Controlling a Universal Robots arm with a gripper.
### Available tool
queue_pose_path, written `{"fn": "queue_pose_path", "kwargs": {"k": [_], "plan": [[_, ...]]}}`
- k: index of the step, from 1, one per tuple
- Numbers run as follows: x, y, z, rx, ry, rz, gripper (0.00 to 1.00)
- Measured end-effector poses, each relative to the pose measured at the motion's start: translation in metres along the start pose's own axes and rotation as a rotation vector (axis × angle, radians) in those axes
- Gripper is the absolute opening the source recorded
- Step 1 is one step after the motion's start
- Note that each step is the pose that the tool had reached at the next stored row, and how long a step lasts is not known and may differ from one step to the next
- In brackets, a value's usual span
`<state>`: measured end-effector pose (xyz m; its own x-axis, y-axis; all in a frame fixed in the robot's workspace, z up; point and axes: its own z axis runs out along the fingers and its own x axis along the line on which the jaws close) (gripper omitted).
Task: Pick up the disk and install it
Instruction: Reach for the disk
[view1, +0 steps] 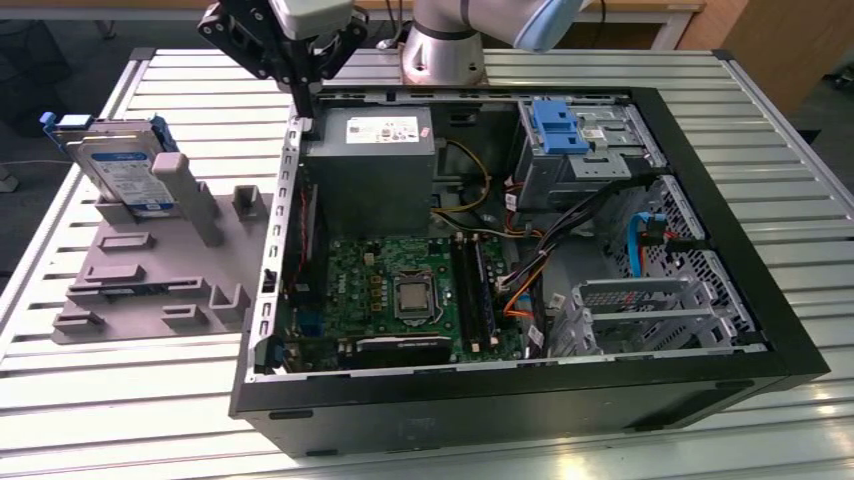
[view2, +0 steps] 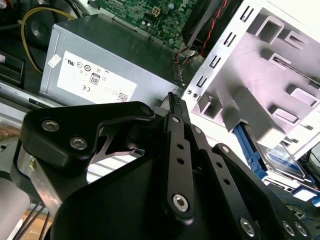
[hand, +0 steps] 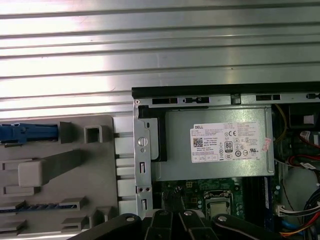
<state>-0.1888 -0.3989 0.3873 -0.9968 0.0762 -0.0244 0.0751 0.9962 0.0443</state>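
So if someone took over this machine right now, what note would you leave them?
Gripper: shut, holding nothing, above the open computer case's edge on the side nearest the stand.
Disk: propped on edge in the grey stand at the exterior view's left, outside the case.
Done: nothing that shows.
Left: the disk is not yet picked up or fitted in the case.

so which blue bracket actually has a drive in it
The one on the grey stand outside the case, carrying the disk; the bracket inside the case is bare.
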Motion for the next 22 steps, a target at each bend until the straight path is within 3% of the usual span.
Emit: {"fn": "queue_pose_path", "kwargs": {"k": [22], "plan": [[0.0065,-0.0006,0.0010,0.0000,-0.0001,0.000,0.11]]}}
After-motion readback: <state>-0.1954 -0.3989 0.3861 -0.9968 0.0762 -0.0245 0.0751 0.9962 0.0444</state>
